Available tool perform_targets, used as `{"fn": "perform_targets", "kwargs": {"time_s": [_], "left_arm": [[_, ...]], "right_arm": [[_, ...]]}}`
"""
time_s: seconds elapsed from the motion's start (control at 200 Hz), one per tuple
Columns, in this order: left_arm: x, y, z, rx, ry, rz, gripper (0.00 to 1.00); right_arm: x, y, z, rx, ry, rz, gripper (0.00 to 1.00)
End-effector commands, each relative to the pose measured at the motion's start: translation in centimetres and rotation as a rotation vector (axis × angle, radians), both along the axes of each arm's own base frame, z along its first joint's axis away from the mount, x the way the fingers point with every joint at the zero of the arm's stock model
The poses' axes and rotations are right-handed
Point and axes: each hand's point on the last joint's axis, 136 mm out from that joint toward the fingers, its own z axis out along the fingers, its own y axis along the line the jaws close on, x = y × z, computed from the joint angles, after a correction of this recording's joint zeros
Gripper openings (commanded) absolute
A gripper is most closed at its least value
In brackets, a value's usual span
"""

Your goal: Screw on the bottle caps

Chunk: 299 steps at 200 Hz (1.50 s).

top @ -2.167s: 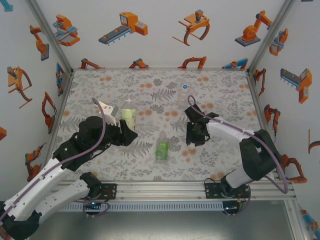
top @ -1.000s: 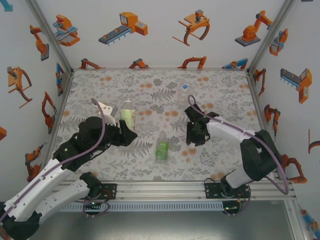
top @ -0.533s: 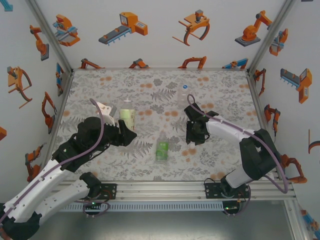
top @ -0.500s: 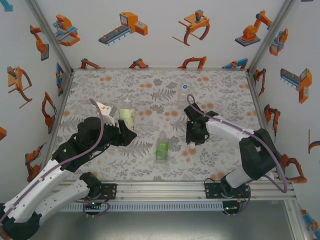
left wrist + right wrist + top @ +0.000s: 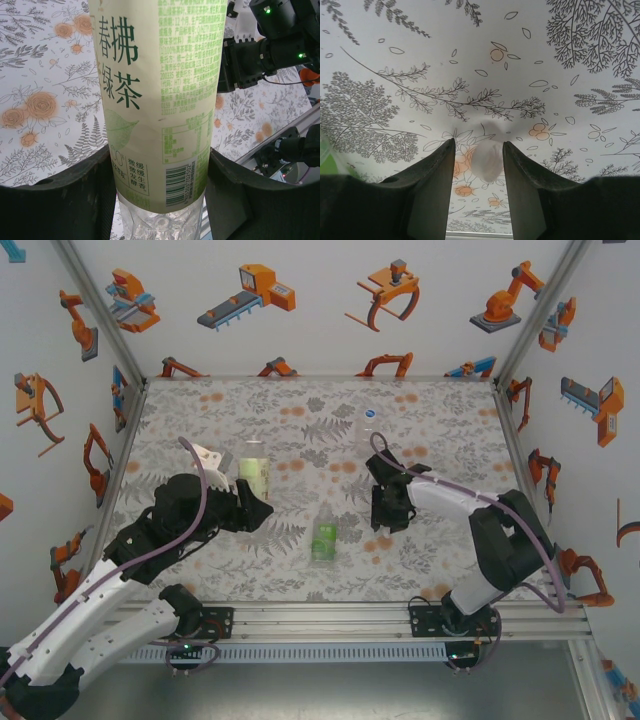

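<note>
Left claw (image 5: 160, 175) is squeezing the upright bottle (image 5: 256, 472), centre-left in the top view. Right claw (image 5: 478, 150) is pinching a white cap (image 5: 487, 162) at its tips, so it is risking a slip or cross-threading.

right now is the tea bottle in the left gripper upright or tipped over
Upright. The tea bottle stands vertical in the left gripper, which is shut on its lower part; the top view shows it upright too.

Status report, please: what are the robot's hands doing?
Left hand shut on pale-label bottle. Right hand part open around white cap, not yet at bottle. Green bottle standing upright between them.
</note>
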Motion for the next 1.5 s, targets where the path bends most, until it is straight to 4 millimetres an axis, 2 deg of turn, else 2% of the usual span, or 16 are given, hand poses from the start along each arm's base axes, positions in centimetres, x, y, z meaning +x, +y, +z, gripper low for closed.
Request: {"fn": "perform_targets", "kwargs": {"time_s": [0.0, 0.09, 0.26, 0.366, 0.511, 0.621, 0.876, 1.021, 1.197, 1.492], "left_arm": [[-0.1, 0.2, 0.2, -0.021, 0.001, 0.008, 0.0], [0.0, 0.2, 0.1, -0.021, 0.003, 0.008, 0.0], [-0.1, 0.2, 0.2, -0.024, 0.002, 0.011, 0.0], [-0.1, 0.3, 0.3, -0.025, 0.002, 0.014, 0.0], [-0.1, 0.3, 0.3, -0.027, 0.003, 0.016, 0.0], [0.0, 0.3, 0.4, -0.03, 0.001, 0.017, 0.0], [0.2, 0.0, 0.3, -0.033, 0.006, 0.012, 0.0], [0.3, -0.1, 0.4, -0.038, 0.007, 0.011, 0.0], [0.3, -0.1, 0.3, -0.035, 0.011, 0.012, 0.0], [0.4, -0.1, 0.2, -0.038, 0.015, 0.017, 0.0]], "right_arm": [[-0.6, -0.1, -1.0, -0.01, 0.02, 0.007, 0.43], [-0.8, -0.2, -1.3, -0.009, 0.028, 0.003, 0.43], [-1.1, 0.1, -1.6, 0.021, 0.042, -0.013, 0.33], [-1.3, 1.1, -1.9, 0.115, 0.056, -0.045, 0.28], [-1.4, 1.8, -2.4, 0.256, 0.067, -0.11, 0.28], [-1.5, 1.1, -2.5, 0.317, 0.069, -0.155, 0.28], [-2.2, -2.1, -3.2, 0.439, 0.089, -0.287, 0.31], [-2.5, -3.4, -3.4, 0.406, 0.093, -0.32, 0.35], [-2.2, -4.7, -2.9, 0.316, 0.081, -0.307, 0.35], [-2.4, -3.2, -2.1, 0.283, 0.065, -0.2, 0.36]]}}
